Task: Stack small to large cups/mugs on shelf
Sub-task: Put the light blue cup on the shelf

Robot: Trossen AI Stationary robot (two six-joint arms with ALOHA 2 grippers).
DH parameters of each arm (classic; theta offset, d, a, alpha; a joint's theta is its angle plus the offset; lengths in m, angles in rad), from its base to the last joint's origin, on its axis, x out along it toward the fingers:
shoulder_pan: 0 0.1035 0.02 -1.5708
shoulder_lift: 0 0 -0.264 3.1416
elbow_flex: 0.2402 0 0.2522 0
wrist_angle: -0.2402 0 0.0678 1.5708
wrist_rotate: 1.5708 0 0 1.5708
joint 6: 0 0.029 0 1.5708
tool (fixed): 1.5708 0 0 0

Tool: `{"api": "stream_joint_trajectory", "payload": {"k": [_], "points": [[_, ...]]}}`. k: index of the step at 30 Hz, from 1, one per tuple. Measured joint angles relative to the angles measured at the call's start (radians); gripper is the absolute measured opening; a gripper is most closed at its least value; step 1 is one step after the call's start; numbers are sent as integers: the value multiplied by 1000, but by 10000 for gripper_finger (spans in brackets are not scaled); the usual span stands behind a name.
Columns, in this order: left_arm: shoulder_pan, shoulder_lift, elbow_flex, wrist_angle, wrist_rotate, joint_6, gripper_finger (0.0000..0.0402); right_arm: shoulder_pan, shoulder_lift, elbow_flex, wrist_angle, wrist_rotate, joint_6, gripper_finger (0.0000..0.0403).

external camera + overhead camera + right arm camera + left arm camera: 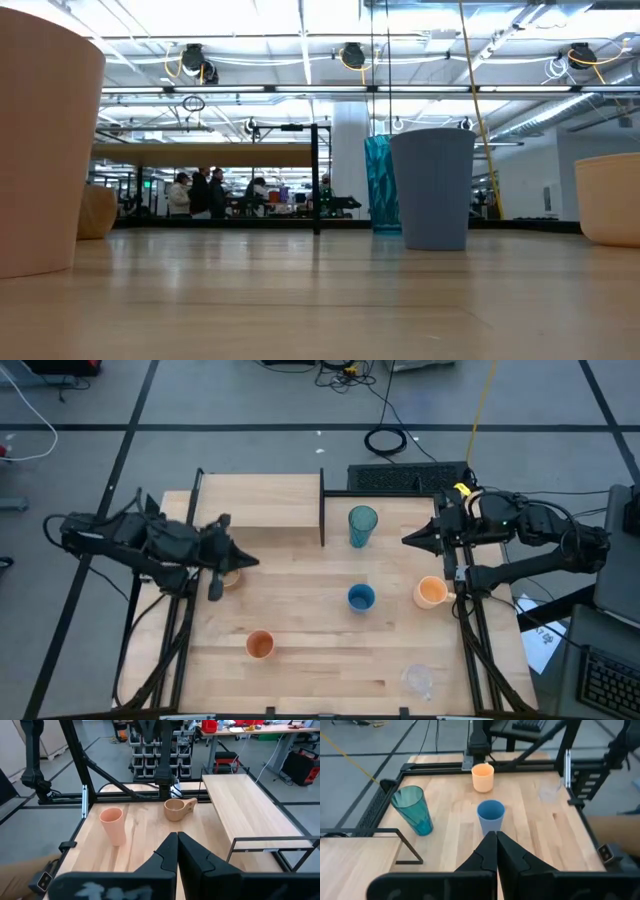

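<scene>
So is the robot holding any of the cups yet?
No. The left gripper and right gripper are both shut on nothing, apart from every cup.

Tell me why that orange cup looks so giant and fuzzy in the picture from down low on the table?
In the low view the orange cup stands right next to the camera, so it fills the left edge and looks soft, while the blue cup farther off looks sharper. Bright ceiling lights glare behind them. In the high view the same orange cup is small, no bigger than the blue one.
</scene>
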Motion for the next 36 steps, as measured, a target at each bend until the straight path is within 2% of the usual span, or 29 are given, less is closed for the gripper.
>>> {"api": "stream_joint_trajectory", "payload": {"k": [3, 13, 20, 29, 36], "points": [[-51, 8, -14, 5, -38, 4, 1, 0, 0, -15, 10, 0, 0, 0], [-111, 10, -19, 8, -38, 1, 1, 0, -1, -132, 12, 0, 34, 0], [-146, 66, -21, 9, -154, -32, 1, 26, -1, -153, 12, 0, 53, 0], [-182, 127, -21, -19, -156, -47, 1, 82, 16, -153, 13, 0, 75, 0], [-186, 134, -21, -20, -156, -55, 1, 94, 117, -153, 6, 9, 72, 2]]}}
